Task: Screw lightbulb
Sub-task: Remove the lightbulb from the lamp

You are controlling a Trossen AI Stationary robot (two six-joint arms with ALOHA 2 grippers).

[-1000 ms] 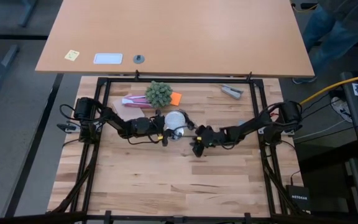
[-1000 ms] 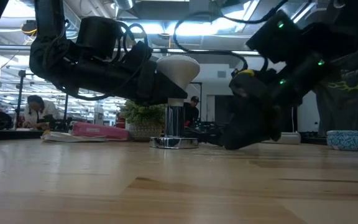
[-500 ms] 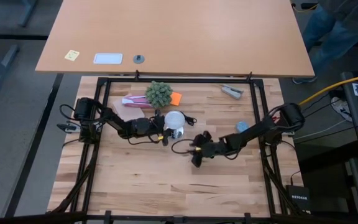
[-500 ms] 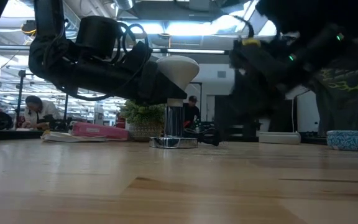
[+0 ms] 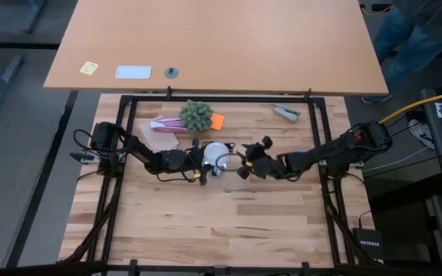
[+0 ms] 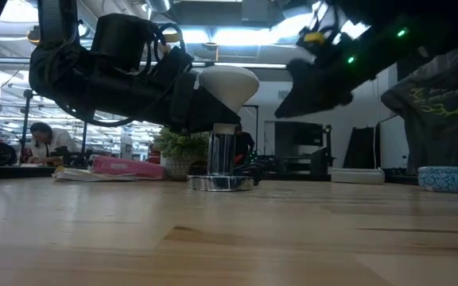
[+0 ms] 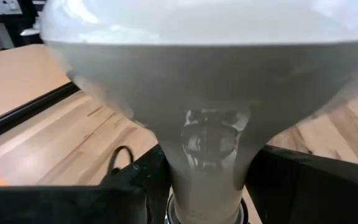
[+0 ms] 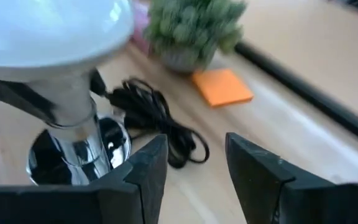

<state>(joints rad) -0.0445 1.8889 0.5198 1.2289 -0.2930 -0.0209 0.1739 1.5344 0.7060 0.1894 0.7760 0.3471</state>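
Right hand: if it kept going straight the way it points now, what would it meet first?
Probably the black cord, which lies coiled on the table just past the open right hand. The socket's base and the bulb, held by the left hand, sit slightly to one side; depth is hard to judge.

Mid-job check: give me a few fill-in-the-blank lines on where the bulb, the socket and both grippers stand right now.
1. The lightbulb stands upright in the ____ on the table.
2. The ____ gripper is closed on the bulb's neck.
3. The right gripper hovers beside the bulb with its fingers ____.
4. Behind the bulb, next to the potted plant, lies an ____ sticky note.

Missing words: socket; left; open; orange
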